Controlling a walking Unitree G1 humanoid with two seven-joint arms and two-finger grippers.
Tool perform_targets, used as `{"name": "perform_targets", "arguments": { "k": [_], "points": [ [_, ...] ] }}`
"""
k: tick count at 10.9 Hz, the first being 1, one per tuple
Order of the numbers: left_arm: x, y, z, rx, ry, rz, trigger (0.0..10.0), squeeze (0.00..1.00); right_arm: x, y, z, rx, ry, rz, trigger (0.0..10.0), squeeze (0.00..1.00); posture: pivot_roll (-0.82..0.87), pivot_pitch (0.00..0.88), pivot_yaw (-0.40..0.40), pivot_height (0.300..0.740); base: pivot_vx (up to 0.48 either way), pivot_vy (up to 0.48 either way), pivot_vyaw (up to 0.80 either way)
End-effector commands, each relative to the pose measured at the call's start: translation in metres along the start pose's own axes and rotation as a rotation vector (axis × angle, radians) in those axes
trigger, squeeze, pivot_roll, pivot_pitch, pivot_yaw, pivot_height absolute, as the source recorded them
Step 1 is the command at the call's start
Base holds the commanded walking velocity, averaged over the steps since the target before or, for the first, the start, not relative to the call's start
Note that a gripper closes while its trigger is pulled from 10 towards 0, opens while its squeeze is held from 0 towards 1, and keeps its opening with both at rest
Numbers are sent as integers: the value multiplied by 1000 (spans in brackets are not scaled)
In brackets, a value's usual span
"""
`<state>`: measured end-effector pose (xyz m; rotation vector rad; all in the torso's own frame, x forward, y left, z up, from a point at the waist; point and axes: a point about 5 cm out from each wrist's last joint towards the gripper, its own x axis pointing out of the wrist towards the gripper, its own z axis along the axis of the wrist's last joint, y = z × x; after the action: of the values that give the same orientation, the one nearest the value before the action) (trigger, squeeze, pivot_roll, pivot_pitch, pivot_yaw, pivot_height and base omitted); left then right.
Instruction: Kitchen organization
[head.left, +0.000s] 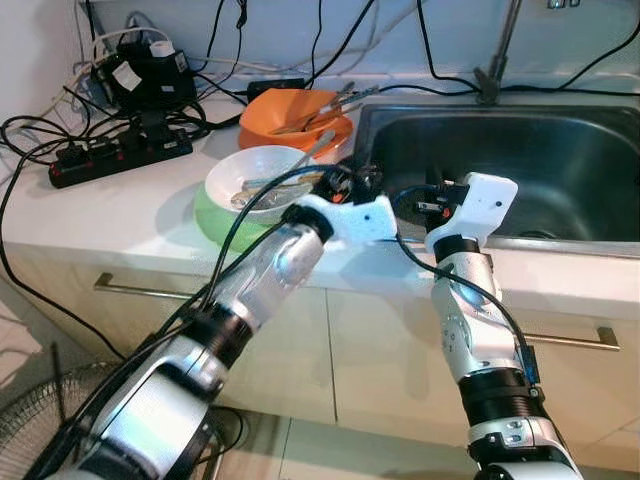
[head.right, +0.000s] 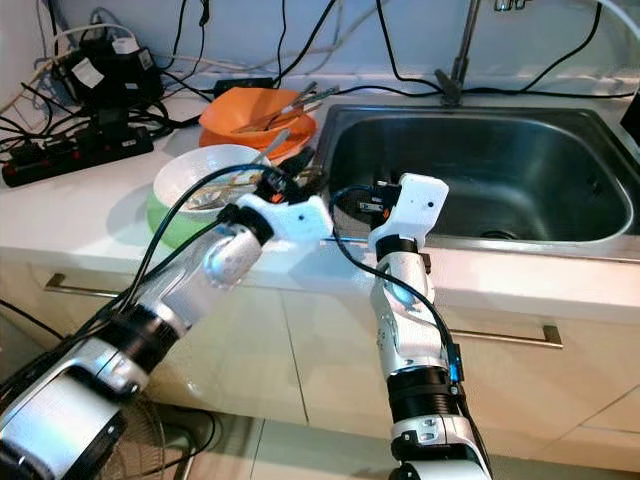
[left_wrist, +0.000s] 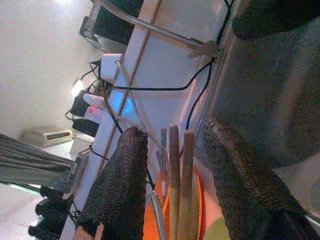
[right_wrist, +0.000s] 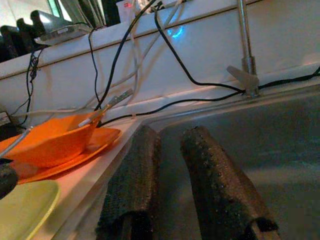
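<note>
Kitchen counter with a stainless steel sink (head.left: 560, 160) set into a pale countertop (head.left: 120, 215) above cabinet drawers with bar handles. At the sink's left edge stands an orange bowl (head.left: 290, 118) on an orange plate, holding chopsticks (head.left: 320, 108) and other utensils whose handles lean out toward the sink; in front of it a white bowl (head.left: 255, 180), also holding cutlery, rests on a green plate (head.left: 215, 222). The left gripper (left_wrist: 172, 150) reaches over the counter beside the white bowl, near the sink's left front corner; its two black fingers (left_wrist: 122, 180) stand apart, and the wrist view looks between them at a pair of wooden chopsticks and a metal utensil rising from the white bowl, with no visible contact between pads and sticks, so whether anything is held cannot be told. The right gripper (right_wrist: 167, 175) is at the sink's front left rim, pointing into the basin; its fingers (right_wrist: 215, 185) lie close together and nearly parallel with a narrow gap, and nothing is seen between them. A faucet (right_wrist: 245, 50) rises at the back of the sink. A black power strip (head.left: 120, 155) and a tangle of black and white cables (head.left: 200, 70) occupy the far left of the counter and trail along the back wall. Part of a floor fan (head.left: 25, 425) shows at lower left.
</note>
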<state>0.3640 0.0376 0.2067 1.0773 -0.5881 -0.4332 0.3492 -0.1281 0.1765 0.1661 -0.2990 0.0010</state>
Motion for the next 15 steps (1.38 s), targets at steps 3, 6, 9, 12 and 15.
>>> {"name": "perform_targets", "arguments": {
  "k": [3,6,9,12,15],
  "points": [
    [10,4,2,6,-2,22,0,0,1,4,0,-3,-3,10,10000,0,16,27,107,740,0,0,0],
    [10,4,2,6,-4,23,0,0,1,4,0,-4,-3,10,10000,0,14,26,108,740,0,0,0],
    [10,4,2,6,-4,23,0,0,1,4,0,-4,-3,10,10000,0,14,26,108,740,0,0,0],
    [10,4,2,6,-4,23,0,0,1,4,0,-4,-3,10,10000,0,14,26,108,740,0,0,0],
    [13,18,-1,47,15,71,0,0,1,5,-1,-3,3,16,10000,0,24,27,98,740,0,0,0]
  ]
}}
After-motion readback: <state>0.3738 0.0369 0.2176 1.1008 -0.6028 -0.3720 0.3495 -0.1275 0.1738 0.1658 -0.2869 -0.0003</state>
